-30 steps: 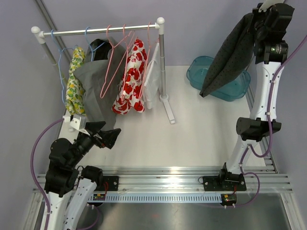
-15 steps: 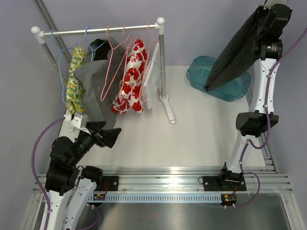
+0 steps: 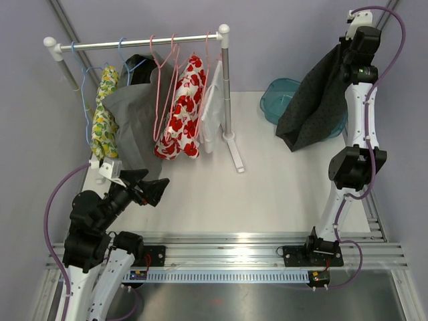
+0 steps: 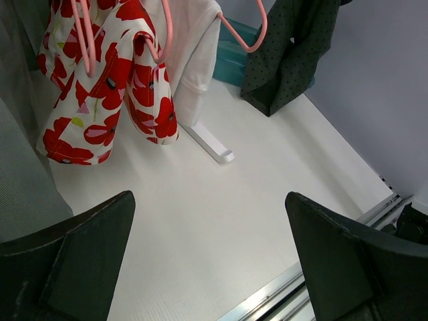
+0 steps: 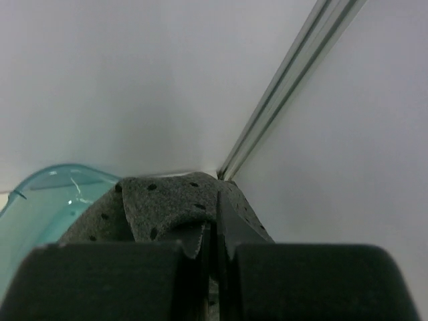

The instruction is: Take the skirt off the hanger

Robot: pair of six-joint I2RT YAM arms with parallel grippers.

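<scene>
My right gripper [image 3: 353, 50] is raised high at the far right, shut on a dark grey dotted skirt [image 3: 313, 107]. The skirt hangs free of any hanger, its lower end just in front of the teal bin [image 3: 275, 95]. In the right wrist view the cloth [image 5: 167, 207] is pinched between the closed fingers [image 5: 215, 267]. The skirt also shows in the left wrist view [image 4: 287, 47]. An empty pink hanger [image 3: 159, 100] hangs on the rack rail [image 3: 140, 42]. My left gripper [image 3: 150, 187] is open and empty, well above the table at the left; its fingers [image 4: 80, 261] frame bare table.
On the rack hang a lemon-print garment [image 3: 103, 114], a grey garment [image 3: 134, 120], a red-flowered garment [image 3: 182, 114] and a white one [image 3: 212, 110]. The rack's upright post and foot [image 3: 233, 150] stand mid-table. An aluminium rail [image 3: 234, 251] runs along the near edge.
My right gripper has moved left and down with the skirt, so its lower end now hangs in front of the teal bin. The pink hanger has swung back. The left arm has not moved.
</scene>
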